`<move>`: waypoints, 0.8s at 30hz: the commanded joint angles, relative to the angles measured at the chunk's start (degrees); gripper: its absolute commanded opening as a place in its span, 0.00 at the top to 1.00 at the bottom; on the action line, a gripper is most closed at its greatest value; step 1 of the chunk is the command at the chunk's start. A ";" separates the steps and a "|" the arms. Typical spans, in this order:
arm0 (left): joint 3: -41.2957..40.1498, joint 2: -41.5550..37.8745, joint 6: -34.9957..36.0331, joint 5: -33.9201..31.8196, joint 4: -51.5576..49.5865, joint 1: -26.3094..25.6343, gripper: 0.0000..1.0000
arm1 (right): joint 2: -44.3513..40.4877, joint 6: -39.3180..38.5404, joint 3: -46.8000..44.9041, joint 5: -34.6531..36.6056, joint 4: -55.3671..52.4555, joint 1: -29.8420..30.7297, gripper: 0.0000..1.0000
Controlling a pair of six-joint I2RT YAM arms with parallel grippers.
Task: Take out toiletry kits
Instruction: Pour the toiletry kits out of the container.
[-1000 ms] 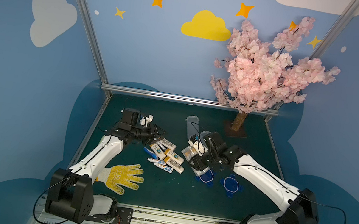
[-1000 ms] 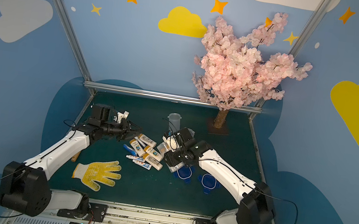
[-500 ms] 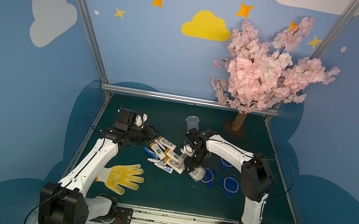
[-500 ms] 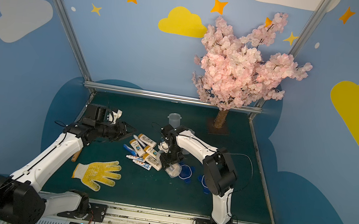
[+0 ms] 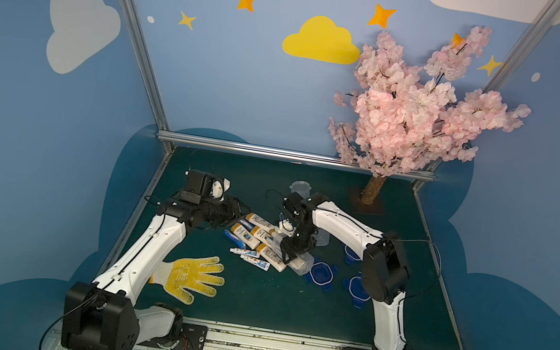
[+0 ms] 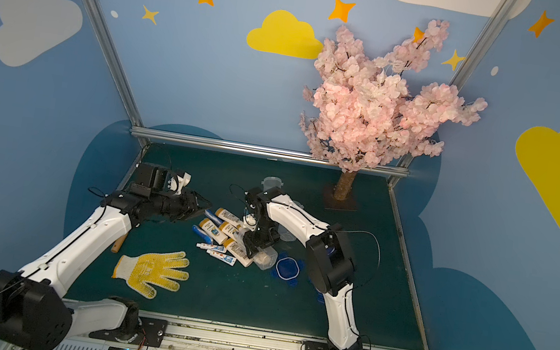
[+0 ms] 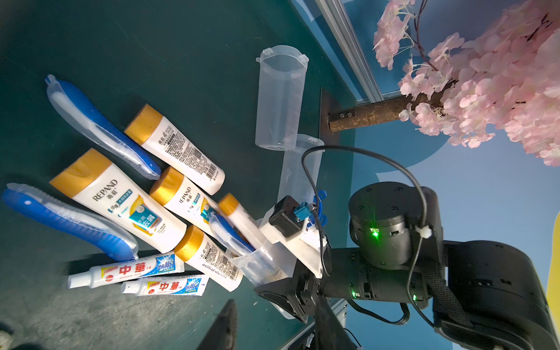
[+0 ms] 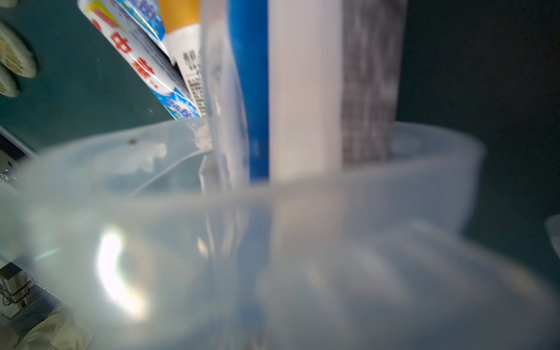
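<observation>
The toiletry kits (image 5: 256,238) (image 6: 222,233) lie in a loose pile mid-table: white bottles with yellow caps (image 7: 121,200), blue toothbrushes (image 7: 100,127) and thin toothpaste tubes (image 7: 127,271). My right gripper (image 5: 291,251) (image 6: 257,244) is shut on a tipped clear jar (image 5: 301,263) (image 7: 260,266). The jar's mouth faces the pile. A toothbrush (image 8: 251,91) and a white bottle (image 8: 303,91) stick out of the jar's rim (image 8: 242,188). My left gripper (image 5: 241,211) (image 7: 275,327) hovers open and empty just left of the pile.
Two empty clear jars (image 7: 280,97) (image 7: 300,169) are behind the pile, both of them on their sides. Blue lids (image 5: 320,274) (image 5: 355,289) lie to the right. A yellow glove (image 5: 193,278) lies at the front left. A pink tree (image 5: 373,193) stands at the back right.
The right arm has swung its elbow up and in toward the table's middle, while the jar has stayed at the pile's edge. The left arm has drawn back slightly to the left.
</observation>
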 commanded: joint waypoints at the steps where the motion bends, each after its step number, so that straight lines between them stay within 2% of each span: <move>1: 0.85 0.56 0.87 -0.30 -0.28 -0.28 0.58 | -1.66 -0.61 1.04 -1.55 -2.60 -0.30 0.82; 6: 0.81 1.16 0.11 -0.10 0.76 -0.63 0.58 | -1.74 -0.02 3.12 -3.77 -1.90 0.74 0.82; 14: 1.81 1.26 1.65 -1.60 -1.08 -0.72 0.58 | -8.96 1.35 -10.35 -5.00 2.74 0.05 0.80; 20: 1.52 1.92 0.36 -0.97 0.37 -1.22 0.58 | -6.29 1.75 -3.50 -7.14 2.38 0.56 0.81; 24: 1.86 1.96 1.22 -1.83 -0.62 -1.42 0.57 | -8.13 1.29 -6.01 -6.95 2.52 0.53 0.81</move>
